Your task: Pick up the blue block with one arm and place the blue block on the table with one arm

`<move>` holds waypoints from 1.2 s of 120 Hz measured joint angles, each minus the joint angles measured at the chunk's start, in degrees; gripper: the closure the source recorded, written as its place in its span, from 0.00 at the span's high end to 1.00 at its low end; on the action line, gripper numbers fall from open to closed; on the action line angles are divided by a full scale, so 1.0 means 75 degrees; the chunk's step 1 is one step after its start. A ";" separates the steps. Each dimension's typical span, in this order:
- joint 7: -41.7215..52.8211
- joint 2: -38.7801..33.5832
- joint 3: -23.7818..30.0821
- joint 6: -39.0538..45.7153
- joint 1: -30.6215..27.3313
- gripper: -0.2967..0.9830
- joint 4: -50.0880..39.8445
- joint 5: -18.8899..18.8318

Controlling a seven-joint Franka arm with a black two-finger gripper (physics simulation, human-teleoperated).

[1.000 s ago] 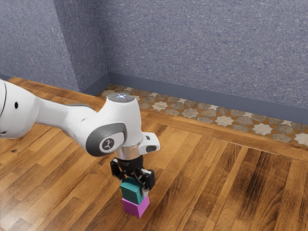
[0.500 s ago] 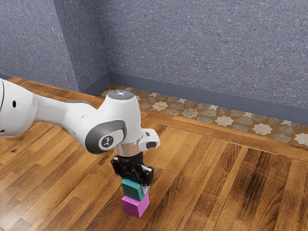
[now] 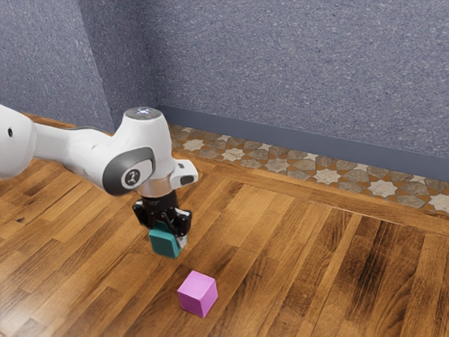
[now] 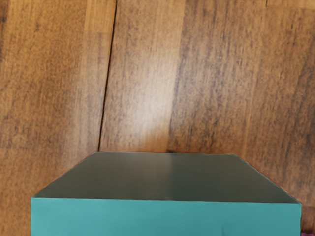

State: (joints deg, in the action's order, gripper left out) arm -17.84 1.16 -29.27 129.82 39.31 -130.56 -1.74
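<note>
- The pink-purple cube block (image 3: 198, 293) sits alone on the wood, nearest in the exterior view. The wrist view has a tiny purple bit of it, just past one corner of the other block.
- Next is the blue-green cube block (image 3: 165, 242), a bit farther back and toward the exterior view's left. It looks lifted off the wood. The wrist view shows its big dark side, which the exterior view hides.
- The black two-finger gripper (image 3: 167, 227) pinches the blue-green block between its fingers.
- The brown wooden floor (image 3: 295, 260) is under them. Close up, the wrist view shows a thin dark crack (image 4: 108, 73) in it.
- Past that are star-patterned tiles (image 3: 278, 166), then the speckled blue-grey wall (image 3: 295, 63).
</note>
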 joint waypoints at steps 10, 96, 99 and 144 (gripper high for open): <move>0.0091 0.0137 0.0000 -0.0010 -0.0660 0.48 0.0002 -0.0042; 0.0782 0.0057 0.0082 -0.1578 -0.1061 0.75 0.2606 -0.0270; 0.0797 0.0057 0.0087 -0.1833 -0.1036 0.75 0.2865 -0.0283; 0.0949 0.0071 0.0185 -0.5383 -0.0712 0.76 0.5545 -0.1075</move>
State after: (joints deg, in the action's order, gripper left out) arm -10.72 1.70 -27.88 89.45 33.97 -88.97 -9.80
